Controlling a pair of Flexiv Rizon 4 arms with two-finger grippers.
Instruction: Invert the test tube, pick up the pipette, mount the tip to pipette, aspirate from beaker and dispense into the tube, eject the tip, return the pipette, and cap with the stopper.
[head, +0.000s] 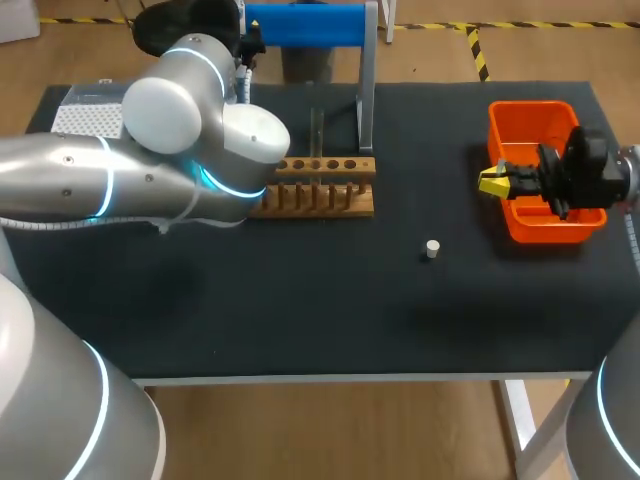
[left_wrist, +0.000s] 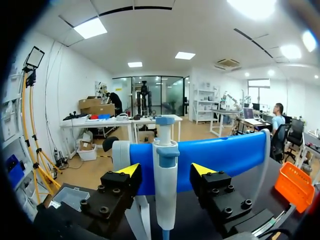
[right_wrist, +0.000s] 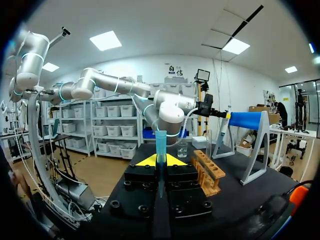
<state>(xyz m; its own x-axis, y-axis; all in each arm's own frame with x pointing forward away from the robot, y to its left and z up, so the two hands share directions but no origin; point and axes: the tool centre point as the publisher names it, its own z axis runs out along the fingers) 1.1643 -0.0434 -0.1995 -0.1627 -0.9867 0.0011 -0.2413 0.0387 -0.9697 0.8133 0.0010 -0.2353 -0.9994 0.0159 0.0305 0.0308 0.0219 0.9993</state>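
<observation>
Left tool (left_wrist: 166, 170) spread either side of white blue-topped pipette (left_wrist: 165, 192), untouched, hanging on blue stand bar (left_wrist: 225, 155), far left. Right tool (right_wrist: 160, 161) pinching blue plastic tip (right_wrist: 160, 142) above orange bin (head: 530, 110), right. Small white stopper (head: 431, 249) loose mid-worktop. Judged early: pipette pickup in hand, tip mounting through capping left.

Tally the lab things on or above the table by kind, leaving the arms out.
wooden rack: 1
test tube: 1
beaker: 1
pipette: 1
pipette tip: 1
tip box: 1
blue stand: 1
orange bin: 1
stopper: 1
Total: 9
</observation>
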